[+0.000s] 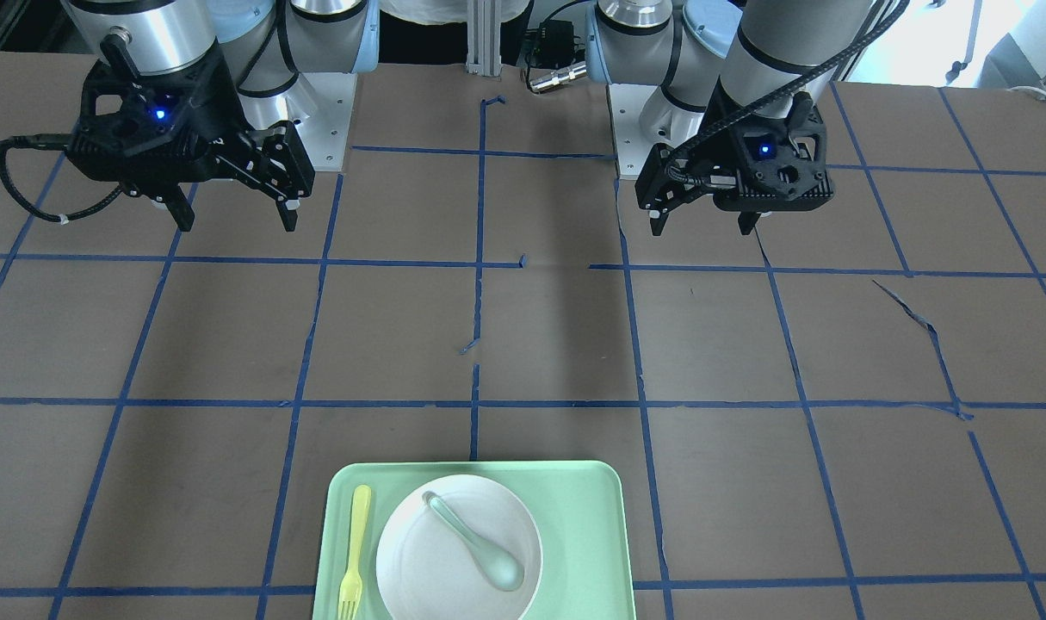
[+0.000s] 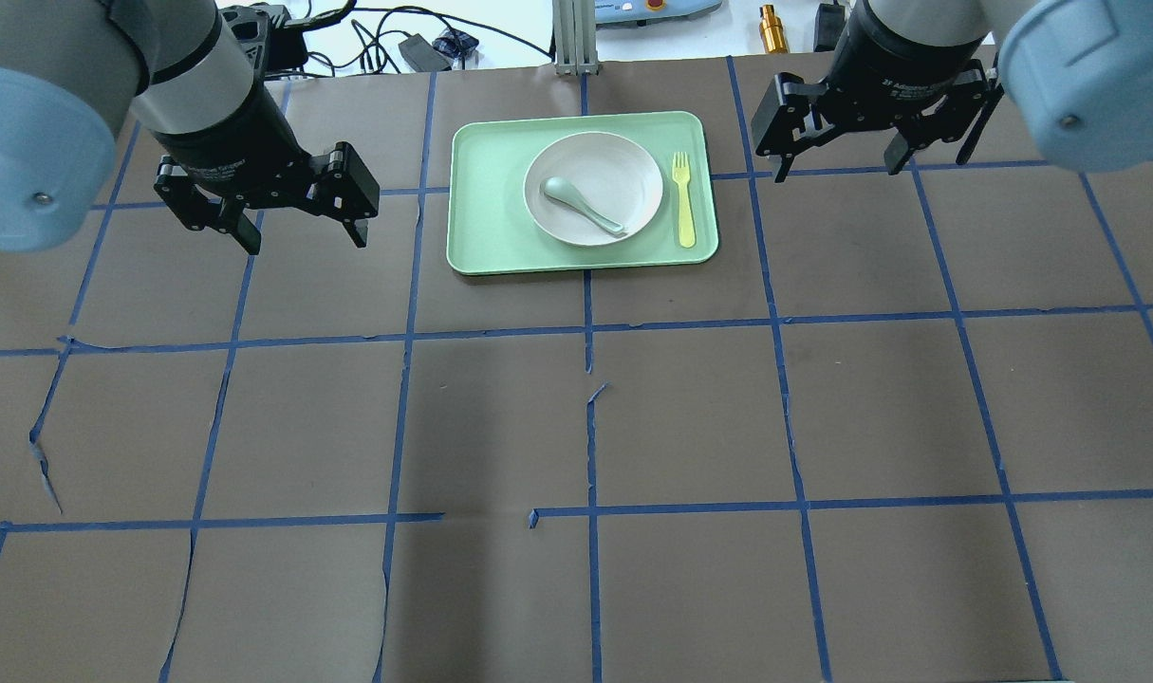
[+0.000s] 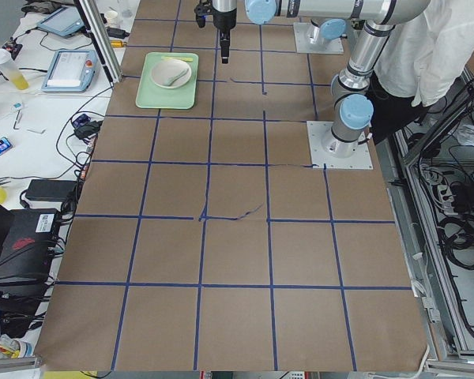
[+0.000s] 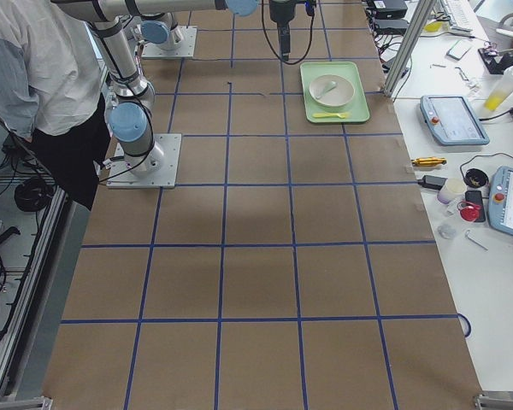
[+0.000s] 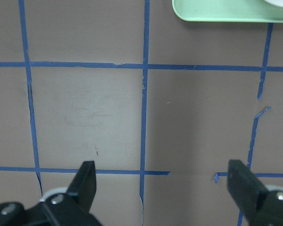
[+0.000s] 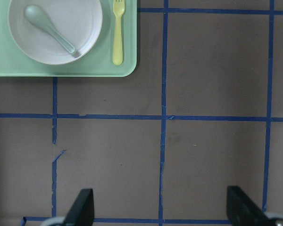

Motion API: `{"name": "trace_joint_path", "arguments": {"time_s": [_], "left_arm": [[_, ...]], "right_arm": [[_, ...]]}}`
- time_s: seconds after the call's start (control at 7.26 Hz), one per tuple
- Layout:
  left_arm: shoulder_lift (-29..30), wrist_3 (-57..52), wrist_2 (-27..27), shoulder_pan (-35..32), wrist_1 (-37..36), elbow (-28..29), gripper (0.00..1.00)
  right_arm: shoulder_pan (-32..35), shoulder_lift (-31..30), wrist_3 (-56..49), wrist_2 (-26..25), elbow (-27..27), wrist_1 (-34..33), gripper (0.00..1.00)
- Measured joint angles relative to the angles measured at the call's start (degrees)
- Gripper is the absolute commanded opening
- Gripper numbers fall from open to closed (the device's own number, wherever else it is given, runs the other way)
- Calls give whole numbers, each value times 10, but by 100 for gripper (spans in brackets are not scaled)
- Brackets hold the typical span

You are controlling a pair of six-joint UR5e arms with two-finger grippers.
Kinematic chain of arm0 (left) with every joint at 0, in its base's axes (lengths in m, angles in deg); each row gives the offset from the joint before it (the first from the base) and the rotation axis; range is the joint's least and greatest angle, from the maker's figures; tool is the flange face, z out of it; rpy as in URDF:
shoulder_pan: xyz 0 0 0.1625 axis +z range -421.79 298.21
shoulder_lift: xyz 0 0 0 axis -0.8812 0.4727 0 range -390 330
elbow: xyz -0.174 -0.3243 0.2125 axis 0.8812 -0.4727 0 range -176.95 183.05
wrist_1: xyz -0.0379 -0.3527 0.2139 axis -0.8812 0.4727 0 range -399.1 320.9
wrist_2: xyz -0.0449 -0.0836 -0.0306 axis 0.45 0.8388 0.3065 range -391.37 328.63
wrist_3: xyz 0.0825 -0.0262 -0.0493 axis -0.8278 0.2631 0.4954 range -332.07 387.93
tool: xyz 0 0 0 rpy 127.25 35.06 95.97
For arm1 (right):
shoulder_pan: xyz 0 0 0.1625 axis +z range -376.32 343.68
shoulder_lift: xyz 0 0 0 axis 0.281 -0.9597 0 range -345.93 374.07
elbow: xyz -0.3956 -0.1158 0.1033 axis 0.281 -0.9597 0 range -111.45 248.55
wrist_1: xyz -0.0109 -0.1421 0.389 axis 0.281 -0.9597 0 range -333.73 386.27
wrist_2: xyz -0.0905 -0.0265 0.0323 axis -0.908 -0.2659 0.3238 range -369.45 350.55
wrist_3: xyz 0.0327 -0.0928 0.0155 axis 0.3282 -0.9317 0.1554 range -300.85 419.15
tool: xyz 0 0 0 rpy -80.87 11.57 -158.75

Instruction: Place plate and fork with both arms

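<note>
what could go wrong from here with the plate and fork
The spoon lies loose in the plate; a tilted lift could tip it out.
The fork lies flat on the tray, close beside the plate, so the right hand may nudge the plate or fail to pinch it.

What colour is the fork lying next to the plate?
Pale yellow. The fork shows best in the right wrist-mounted view.
</note>
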Motion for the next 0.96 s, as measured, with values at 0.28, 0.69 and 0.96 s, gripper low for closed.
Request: {"name": "trace_joint_path", "arguments": {"time_s": [0.28,0.69,0.96], "left_arm": [[1,-1,0,0,-4,0,100],[0,-2,-2,0,-5,-1,100],[0,-2,-3,0,-5,-2,100]], "right_arm": [[0,2,1,-1,4,-2,100],[0,2,1,-1,10,-7,100],[1,2,0,-2,10,-7,100]]}}
